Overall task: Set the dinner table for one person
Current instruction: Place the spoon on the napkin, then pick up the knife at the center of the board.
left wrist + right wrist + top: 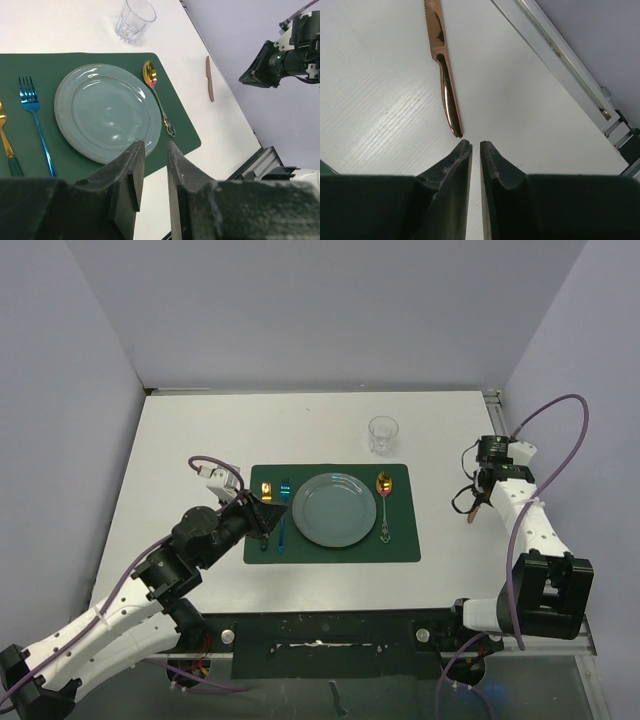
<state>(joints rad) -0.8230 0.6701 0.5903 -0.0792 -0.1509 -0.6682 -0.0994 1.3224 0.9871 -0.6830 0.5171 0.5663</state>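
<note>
the right fingers (466,155) sit nearly together with only a thin slit between them, and they grasp nothing. just ahead of their tips a copper knife (445,75) lies flat on the white table (200,440), handle end toward them and not touching them. the table's metal rail (560,55) runs along its right edge, near the knife.

the left fingers (134,172) stand a little apart, released and empty, above the left part of the green mat (400,545), close to the plate (334,510). the plate sits in the middle of the mat. a blue fork (35,120) and a gold fork (6,135) lie to its left, and a gold spoon (385,502) lies to its right. a glass (382,434) stands upright on the bare table beyond the mat's far right corner. the table spreads under all of this, and the knife lies well right of the mat.
</note>
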